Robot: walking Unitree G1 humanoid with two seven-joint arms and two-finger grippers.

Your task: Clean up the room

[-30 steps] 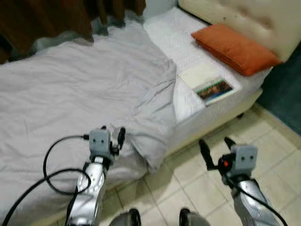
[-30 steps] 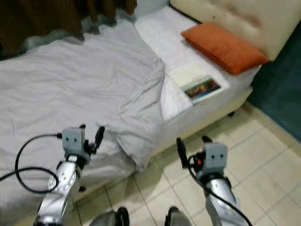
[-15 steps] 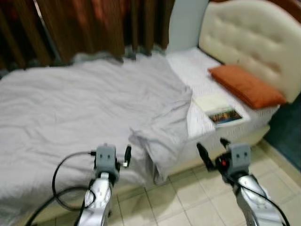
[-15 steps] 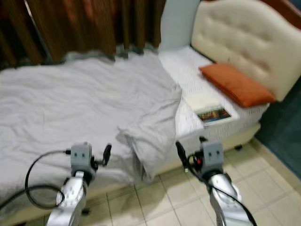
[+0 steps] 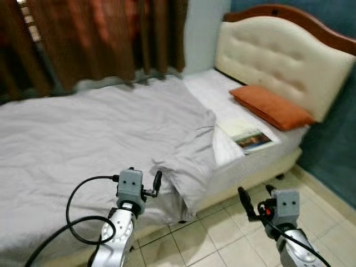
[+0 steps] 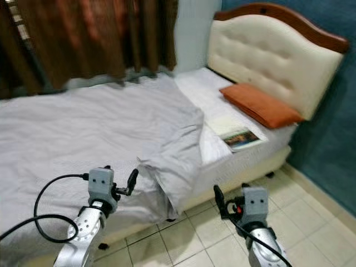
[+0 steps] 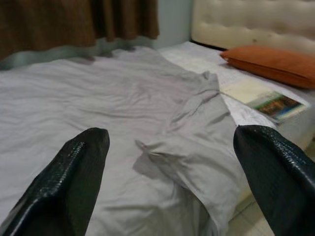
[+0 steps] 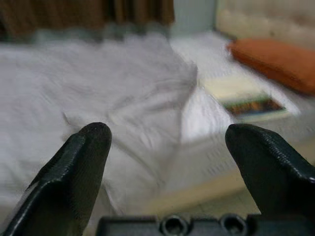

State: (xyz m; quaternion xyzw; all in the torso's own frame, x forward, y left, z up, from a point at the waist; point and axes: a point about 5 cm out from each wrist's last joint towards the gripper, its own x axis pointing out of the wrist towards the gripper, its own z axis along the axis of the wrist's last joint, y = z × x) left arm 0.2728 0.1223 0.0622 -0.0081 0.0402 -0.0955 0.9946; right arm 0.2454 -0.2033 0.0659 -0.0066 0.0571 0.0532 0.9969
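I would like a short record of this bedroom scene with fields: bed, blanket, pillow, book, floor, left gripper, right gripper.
bed: cream tufted headboard, white mattress
blanket: grey blanket, rumpled, one corner hanging over the bed's near edge
pillow: orange pillow by the headboard
book: book lying flat on the mattress, beside the pillow
floor: beige tiled floor
left gripper: left gripper open, over the blanket edge
right gripper: right gripper open, above the floor
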